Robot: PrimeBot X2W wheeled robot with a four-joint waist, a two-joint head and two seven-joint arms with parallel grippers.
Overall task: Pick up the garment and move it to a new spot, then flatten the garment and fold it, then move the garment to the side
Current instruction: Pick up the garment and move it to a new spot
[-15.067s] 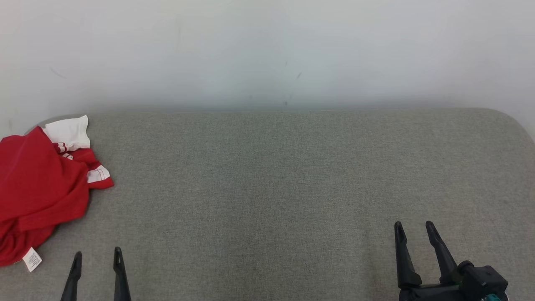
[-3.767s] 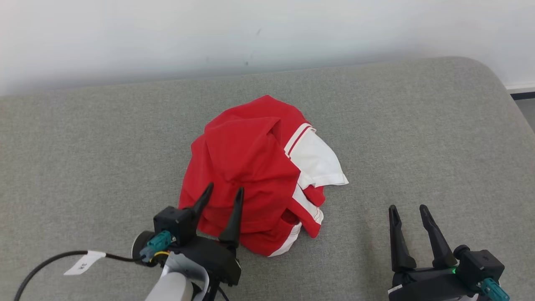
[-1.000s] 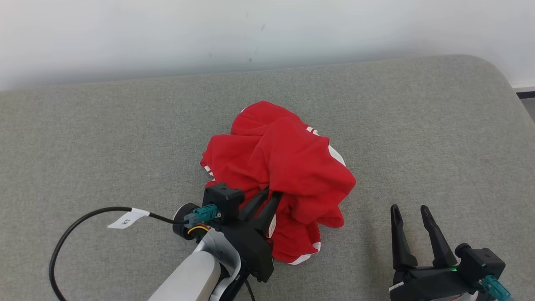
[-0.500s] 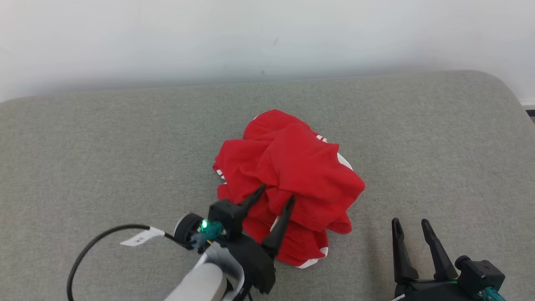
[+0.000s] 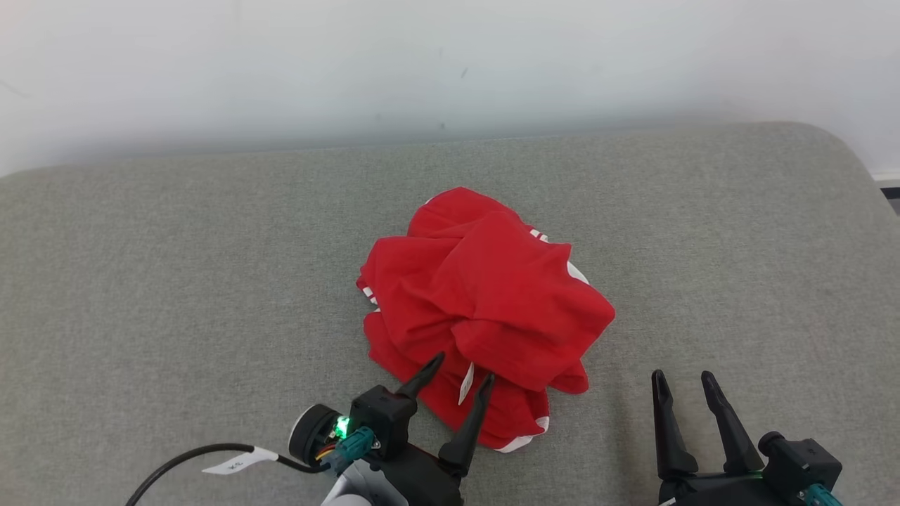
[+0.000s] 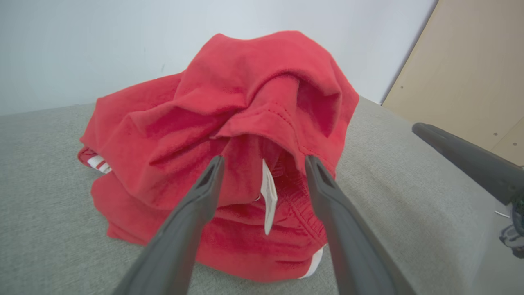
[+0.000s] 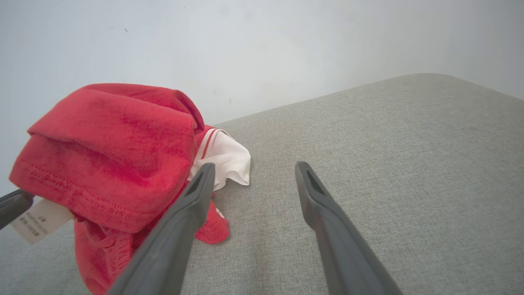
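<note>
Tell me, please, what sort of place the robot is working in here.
Probably a plain indoor test room: a grey fabric-covered surface against a bare white wall, a pale wooden panel to one side, and a crumpled red garment on the fabric.

Head view looks down from the near side across the grey fabric surface (image 5: 176, 281) to the far wall (image 5: 422, 63). Left wrist view sits low, close up on the red garment (image 6: 229, 102). Right wrist view, low on the right, catches the same garment at its left.
</note>
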